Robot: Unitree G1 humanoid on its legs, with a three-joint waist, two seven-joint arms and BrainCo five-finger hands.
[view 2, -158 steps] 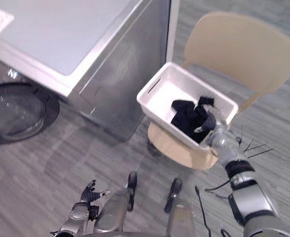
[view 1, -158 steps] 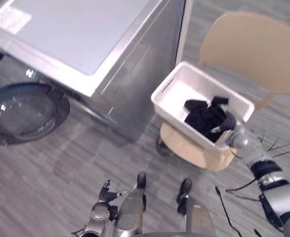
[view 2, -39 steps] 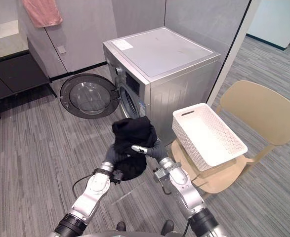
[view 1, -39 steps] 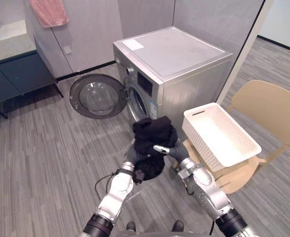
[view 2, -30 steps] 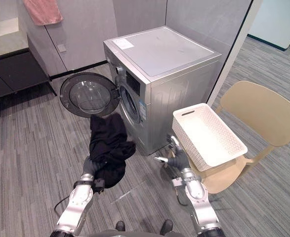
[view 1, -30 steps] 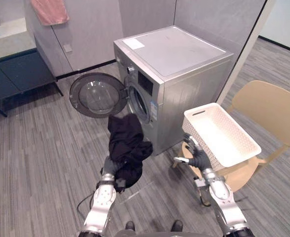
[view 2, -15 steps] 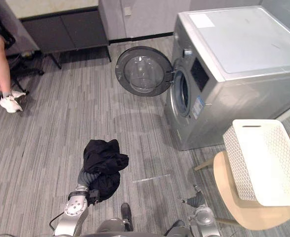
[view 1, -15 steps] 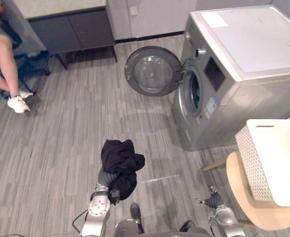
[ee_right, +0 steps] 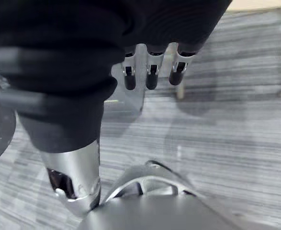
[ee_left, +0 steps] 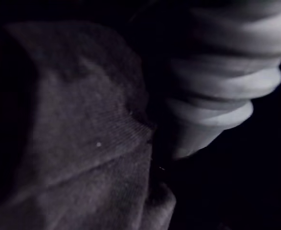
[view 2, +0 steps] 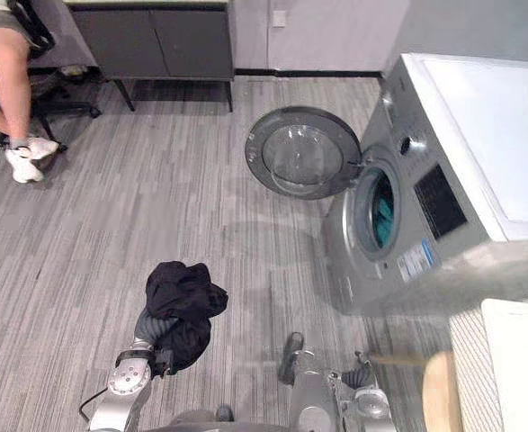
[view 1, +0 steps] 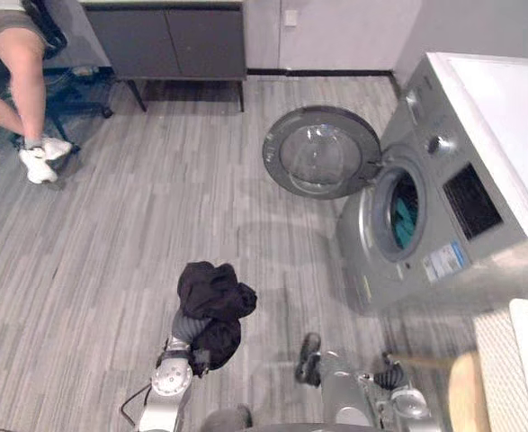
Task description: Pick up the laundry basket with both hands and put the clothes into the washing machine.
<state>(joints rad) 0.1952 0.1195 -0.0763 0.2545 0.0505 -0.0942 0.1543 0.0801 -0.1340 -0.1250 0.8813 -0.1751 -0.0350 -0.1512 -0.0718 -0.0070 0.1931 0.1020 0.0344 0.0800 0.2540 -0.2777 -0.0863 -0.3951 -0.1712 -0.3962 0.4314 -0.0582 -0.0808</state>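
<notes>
A bundle of black clothes [view 1: 212, 300] hangs in front of me, with my left hand [view 2: 147, 325] shut on it from below. Up close the dark cloth [ee_left: 83, 139] lies against my curled fingers [ee_left: 217, 96]. The silver washing machine [view 1: 466, 202] stands to the right. Its round door [view 1: 322, 164] is swung open and something teal shows in the drum [view 1: 398, 222]. The white laundry basket [view 1: 524, 360] rests on a beige chair [view 1: 462, 393] at the lower right. My right hand [ee_right: 151, 72] hangs low by my side, fingers straight and empty, also seen at the bottom edge as my right hand [view 2: 358, 375].
A person's bare legs [view 1: 21, 90] and white shoes [view 1: 40, 166] show at the upper left, by a chair. A dark cabinet [view 1: 174, 40] stands along the back wall. Grey plank floor [view 1: 156, 207] lies between me and the machine's door.
The camera has swung, so the machine and basket now sit further right. My left hand still holds the black clothes at the same height. The right hand stays low.
</notes>
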